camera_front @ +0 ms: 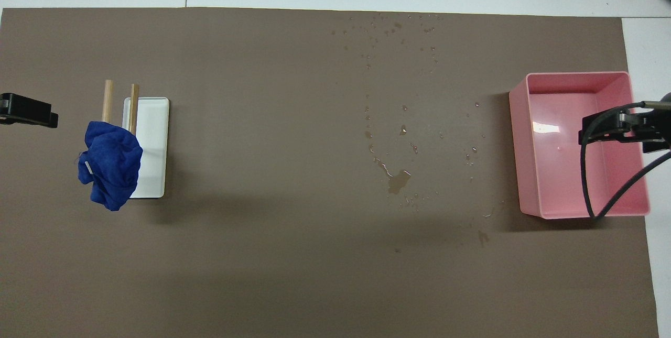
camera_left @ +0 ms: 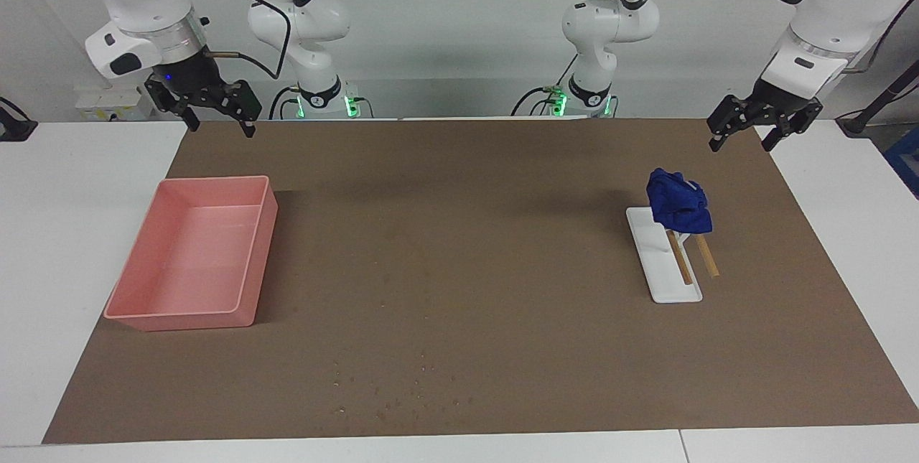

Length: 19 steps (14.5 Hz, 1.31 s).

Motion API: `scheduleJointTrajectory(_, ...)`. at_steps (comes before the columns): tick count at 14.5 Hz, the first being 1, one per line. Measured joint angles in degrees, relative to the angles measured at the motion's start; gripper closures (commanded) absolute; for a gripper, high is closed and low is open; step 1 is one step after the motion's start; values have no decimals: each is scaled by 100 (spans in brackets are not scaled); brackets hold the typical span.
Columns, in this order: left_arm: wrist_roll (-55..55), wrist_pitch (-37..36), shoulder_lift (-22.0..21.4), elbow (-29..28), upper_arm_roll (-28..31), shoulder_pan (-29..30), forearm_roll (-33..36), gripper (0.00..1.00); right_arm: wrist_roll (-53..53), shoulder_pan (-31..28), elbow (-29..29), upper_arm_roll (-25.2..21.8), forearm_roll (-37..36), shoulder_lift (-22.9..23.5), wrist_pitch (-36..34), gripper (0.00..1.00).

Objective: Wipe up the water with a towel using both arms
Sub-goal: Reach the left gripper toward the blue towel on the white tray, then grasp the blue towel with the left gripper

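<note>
The towel (camera_left: 678,209) is draped on a rack (camera_left: 664,265) toward the left arm's end, water (camera_front: 399,181) specks the surface (camera_left: 467,233) mid-table, and the left gripper (camera_left: 747,134) and right gripper (camera_left: 219,122) both hang raised and released.

No legible text, label, brand, number or sign anywhere.

brown mat (camera_left: 502,248) under tray (camera_left: 255,248), water (camera_front: 398,181)
</note>
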Motion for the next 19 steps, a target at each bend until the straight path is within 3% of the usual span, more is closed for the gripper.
scheduleJointTrajectory(7, -406, 228, -16, -96, -24, -2, 11, 0, 0, 0, -11, 0, 0, -2, 0, 0)
scheduleJointTrajectory(13, -2648, 2149, -524, -2019, -134, -216, 207, 0, 0, 0, -15, 0, 0, -5, 0, 0)
scheduleJointTrajectory(19, -5962, 2555, -627, -2678, -94, -93, 221, 0, 0, 0, -26, 0, 0, -6, 0, 0)
